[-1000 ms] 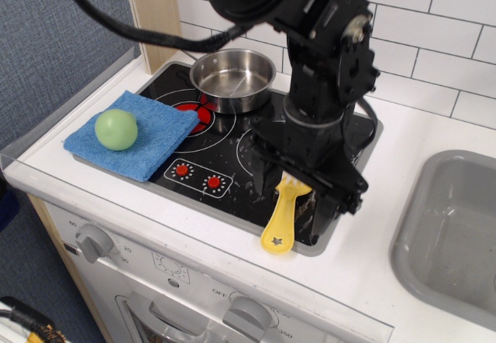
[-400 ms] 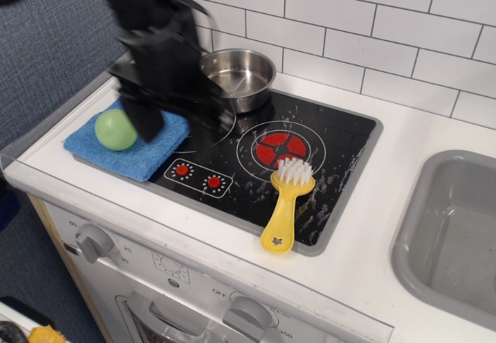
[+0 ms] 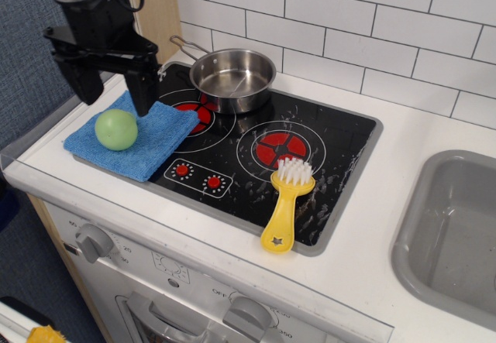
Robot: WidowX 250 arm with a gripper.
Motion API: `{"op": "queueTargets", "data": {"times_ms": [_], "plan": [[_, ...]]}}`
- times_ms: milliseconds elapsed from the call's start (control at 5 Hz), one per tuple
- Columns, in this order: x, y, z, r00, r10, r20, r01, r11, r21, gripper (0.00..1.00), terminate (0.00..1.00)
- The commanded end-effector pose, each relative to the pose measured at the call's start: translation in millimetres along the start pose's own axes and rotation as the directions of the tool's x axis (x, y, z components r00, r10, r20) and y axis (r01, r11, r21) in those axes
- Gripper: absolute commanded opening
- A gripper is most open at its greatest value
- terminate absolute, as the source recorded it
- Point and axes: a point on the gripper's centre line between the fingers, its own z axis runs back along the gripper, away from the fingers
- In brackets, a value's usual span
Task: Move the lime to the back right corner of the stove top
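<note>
Bare steel pan [image 3: 232, 77] on stove top [image 3: 341, 138]

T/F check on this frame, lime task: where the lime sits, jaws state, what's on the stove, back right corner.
1. The lime sits on the blue cloth. True.
2. The gripper has its jaws shut on the lime. False: the jaws are open and above the lime, holding nothing.
3. The steel pan holds the lime. False: the pan is empty.
4. The yellow brush lies on the stove top. True.
5. The back right corner of the stove top is bare. True.
</note>
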Motion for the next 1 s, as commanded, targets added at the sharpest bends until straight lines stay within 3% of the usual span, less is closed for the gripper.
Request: {"op": "queueTargets", "data": {"times_ms": [0, 600, 800], "plan": [[11, 28, -21, 0.995, 0.097, -0.009, -0.096, 0.995, 0.036, 1.00, 0.00], [12, 30, -52, 0.987, 0.131, -0.091, -0.127, 0.990, 0.054, 1.00, 0.00], [11, 25, -48, 0.990, 0.117, -0.074, -0.113, 0.992, 0.053, 0.00, 0.00]]}}
